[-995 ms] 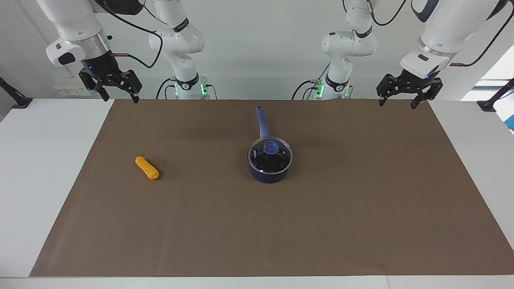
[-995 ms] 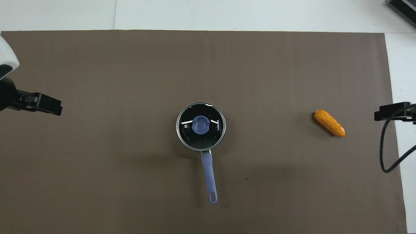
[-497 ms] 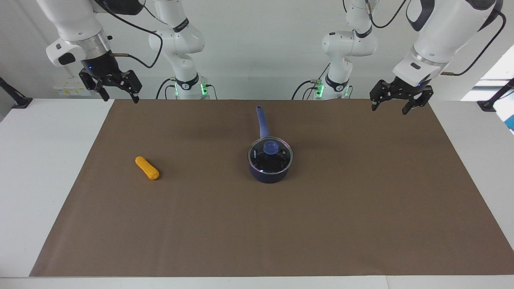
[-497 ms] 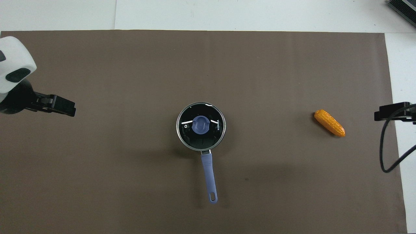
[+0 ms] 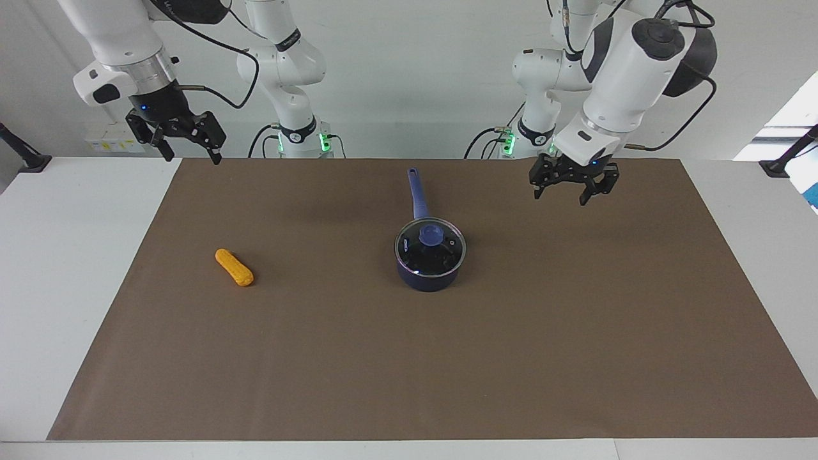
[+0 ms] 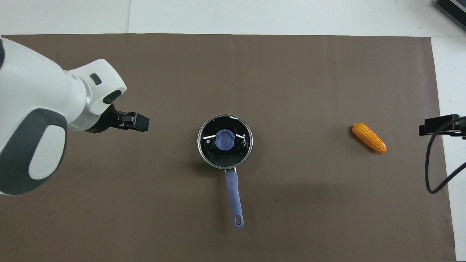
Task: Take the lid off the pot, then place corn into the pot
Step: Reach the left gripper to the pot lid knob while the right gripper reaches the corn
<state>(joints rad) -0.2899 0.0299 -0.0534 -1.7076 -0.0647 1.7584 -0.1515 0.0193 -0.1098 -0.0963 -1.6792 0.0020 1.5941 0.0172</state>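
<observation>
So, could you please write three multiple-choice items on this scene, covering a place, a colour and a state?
1. Where does the corn lie?
A. In the pot
B. On the mat toward the right arm's end
C. On the lid

2. What colour is the lid's knob?
A. Blue
B. Red
C. Green

3. What state is the pot in?
A. Uncovered
B. Tipped over
C. Covered by the lid

Answers: 1 B, it lies alone on the brown mat; 2 A, it shows blue in both views; 3 C, the glass lid sits on the rim.

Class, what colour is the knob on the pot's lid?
Blue; the knob shows best in the overhead view.
</observation>
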